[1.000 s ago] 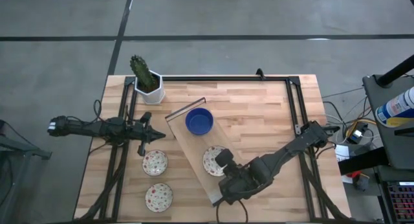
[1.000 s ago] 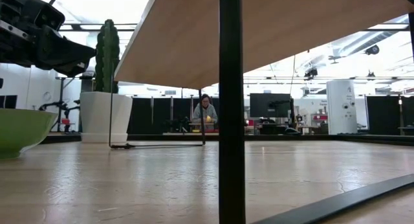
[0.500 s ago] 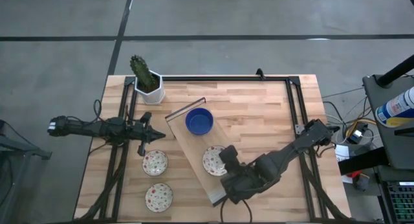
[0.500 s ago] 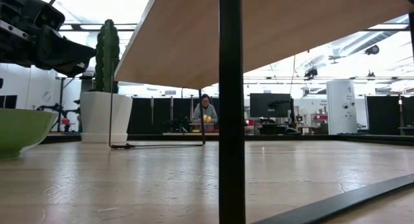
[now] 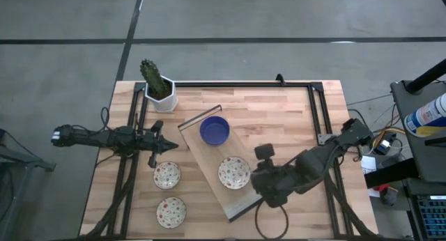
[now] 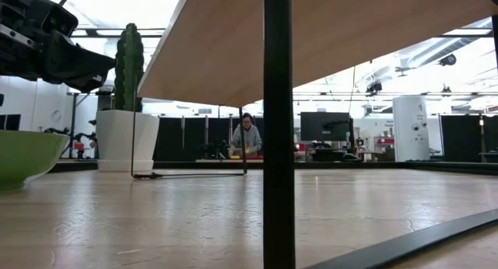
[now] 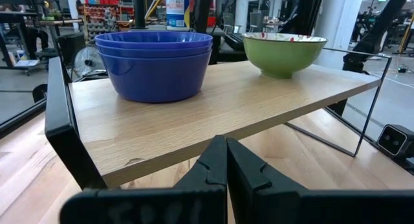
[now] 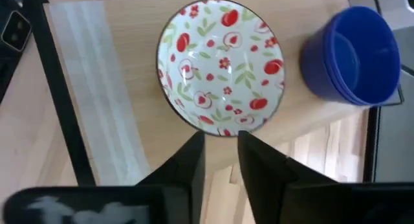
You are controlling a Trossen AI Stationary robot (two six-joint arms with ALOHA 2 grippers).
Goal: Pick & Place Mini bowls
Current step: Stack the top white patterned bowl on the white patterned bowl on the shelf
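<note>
Floral bowl (image 8: 222, 72) on shelf (image 5: 239, 198), just ahead of right hand (image 8: 220, 153); fingers narrowly parted, empty.

We see a robotics lab or workshop: a wooden table (image 5: 279, 122) on a concrete floor (image 5: 244, 18), with dark partitions (image 6: 194, 137), monitors (image 6: 323, 125), and a seated person (image 6: 247, 134) far behind.

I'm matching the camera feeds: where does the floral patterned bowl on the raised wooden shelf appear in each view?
High view: floral patterned bowl on the wooden shelf, near the right gripper.
Low view: not visible; only the shelf's underside.
Left wrist view: green-sided, behind the stacked blue bowls.
Right wrist view: centre.
Shared landmark: the stacked blue bowls.
</note>
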